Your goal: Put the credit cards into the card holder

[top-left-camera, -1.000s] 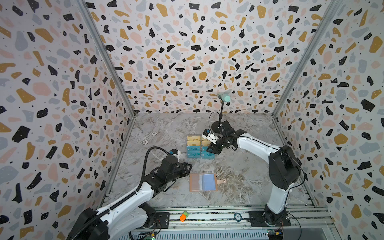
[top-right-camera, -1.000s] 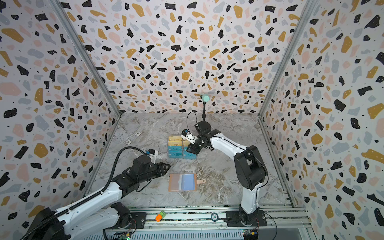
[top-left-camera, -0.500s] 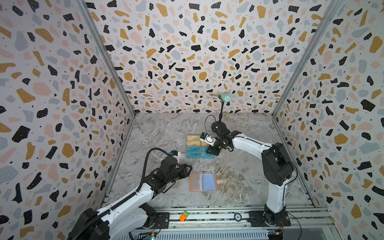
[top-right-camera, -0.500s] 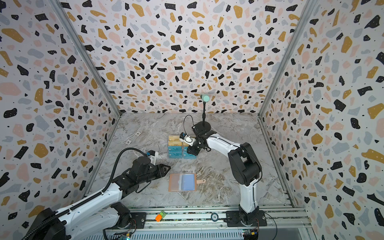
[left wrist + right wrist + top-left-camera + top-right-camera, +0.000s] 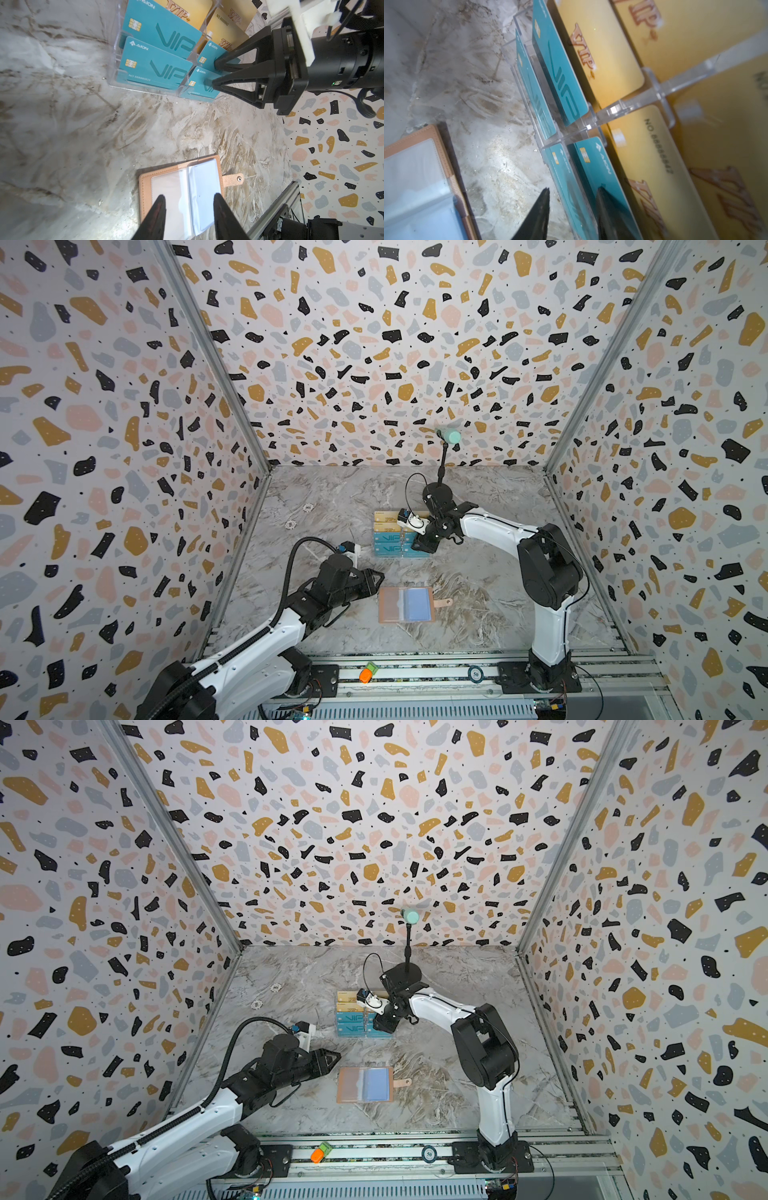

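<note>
The salmon-pink card holder (image 5: 405,605) (image 5: 365,1085) lies open on the marble floor, clear sleeves up, snap tab to the right. Teal VIP credit cards (image 5: 158,68) and gold ones (image 5: 224,31) stand in a clear tiered rack (image 5: 113,68) behind it. My right gripper (image 5: 215,73) (image 5: 573,190) is open at the rack's front right slots. The front teal card (image 5: 562,182) stands between its fingers, with a gap beside it. My left gripper (image 5: 189,195) (image 5: 376,578) is open and empty, just left of the card holder (image 5: 180,187) and low over its edge.
A black stand with a teal head (image 5: 449,435) rises behind the rack. Two small white rings (image 5: 307,507) lie on the floor at the back left. An orange and green piece (image 5: 365,672) sits on the front rail. Patterned walls close three sides.
My right arm's elbow has swung left while its gripper stayed at the rack, and its jaws have widened a little. The left arm has barely moved.
</note>
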You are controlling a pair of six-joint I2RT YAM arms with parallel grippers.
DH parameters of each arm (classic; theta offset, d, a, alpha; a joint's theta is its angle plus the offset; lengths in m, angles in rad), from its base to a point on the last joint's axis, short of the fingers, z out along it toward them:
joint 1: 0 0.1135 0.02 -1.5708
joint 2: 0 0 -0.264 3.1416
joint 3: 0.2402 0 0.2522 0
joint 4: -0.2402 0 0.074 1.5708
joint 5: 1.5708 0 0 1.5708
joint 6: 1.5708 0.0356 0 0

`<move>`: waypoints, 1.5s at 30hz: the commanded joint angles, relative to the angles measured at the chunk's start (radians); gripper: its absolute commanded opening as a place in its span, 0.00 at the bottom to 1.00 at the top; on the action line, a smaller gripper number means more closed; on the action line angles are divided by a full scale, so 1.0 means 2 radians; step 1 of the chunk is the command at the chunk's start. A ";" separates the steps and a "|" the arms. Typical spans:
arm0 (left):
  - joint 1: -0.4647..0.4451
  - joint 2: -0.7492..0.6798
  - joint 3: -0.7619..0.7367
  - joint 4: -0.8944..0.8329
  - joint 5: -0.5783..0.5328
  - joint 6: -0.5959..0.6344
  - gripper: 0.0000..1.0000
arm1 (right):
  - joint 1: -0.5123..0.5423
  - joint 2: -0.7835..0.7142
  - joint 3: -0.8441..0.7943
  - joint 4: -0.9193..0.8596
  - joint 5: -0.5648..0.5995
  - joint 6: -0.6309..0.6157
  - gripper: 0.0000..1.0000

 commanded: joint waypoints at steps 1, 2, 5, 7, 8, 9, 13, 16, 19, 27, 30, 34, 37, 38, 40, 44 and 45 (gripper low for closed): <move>0.005 -0.001 -0.008 0.015 0.007 0.000 0.41 | 0.003 0.011 0.017 -0.012 0.011 -0.009 0.39; 0.005 -0.001 -0.008 0.015 0.008 0.000 0.41 | 0.004 0.013 0.017 -0.013 0.011 -0.009 0.39; 0.005 -0.001 -0.009 0.015 0.009 0.001 0.41 | 0.005 0.017 0.018 -0.016 0.012 -0.010 0.38; 0.005 -0.001 -0.009 0.014 0.007 0.002 0.41 | 0.006 0.018 0.020 -0.021 0.012 -0.012 0.38; 0.005 -0.002 -0.009 0.014 0.007 0.001 0.41 | 0.005 0.018 0.022 -0.024 0.010 -0.012 0.37; 0.005 -0.003 -0.009 0.014 0.006 0.001 0.41 | 0.005 0.018 0.023 -0.027 0.008 -0.012 0.37; 0.005 -0.005 -0.010 0.012 0.005 0.000 0.41 | 0.006 0.013 0.021 -0.031 0.007 -0.012 0.33; 0.006 -0.005 -0.010 0.011 0.004 0.000 0.41 | 0.006 0.010 0.018 -0.031 0.008 -0.011 0.30; 0.005 -0.005 -0.009 0.011 0.003 0.000 0.41 | 0.006 0.006 0.015 -0.030 0.008 -0.009 0.28; 0.005 -0.006 -0.007 0.006 0.001 0.001 0.41 | 0.004 0.011 0.018 -0.029 -0.004 -0.005 0.29; 0.005 -0.009 -0.006 0.000 0.000 0.003 0.41 | 0.004 0.013 0.016 -0.023 -0.013 0.004 0.24; 0.005 -0.012 -0.002 -0.008 -0.002 0.009 0.42 | 0.004 0.015 0.015 -0.020 -0.010 0.007 0.19; 0.005 -0.011 0.007 -0.025 -0.011 0.021 0.42 | 0.003 0.014 0.016 -0.020 -0.010 0.007 0.15; 0.005 -0.012 0.009 -0.026 -0.011 0.022 0.42 | 0.003 0.015 0.017 -0.020 -0.011 0.007 0.15; 0.006 -0.012 0.010 -0.026 -0.009 0.022 0.43 | 0.003 0.016 0.019 -0.023 -0.014 0.007 0.14; 0.006 -0.011 0.012 -0.028 -0.009 0.021 0.43 | 0.003 0.017 0.021 -0.024 -0.017 0.004 0.09; 0.006 -0.011 0.013 -0.028 -0.009 0.020 0.43 | 0.003 0.017 0.023 -0.024 -0.018 0.003 0.08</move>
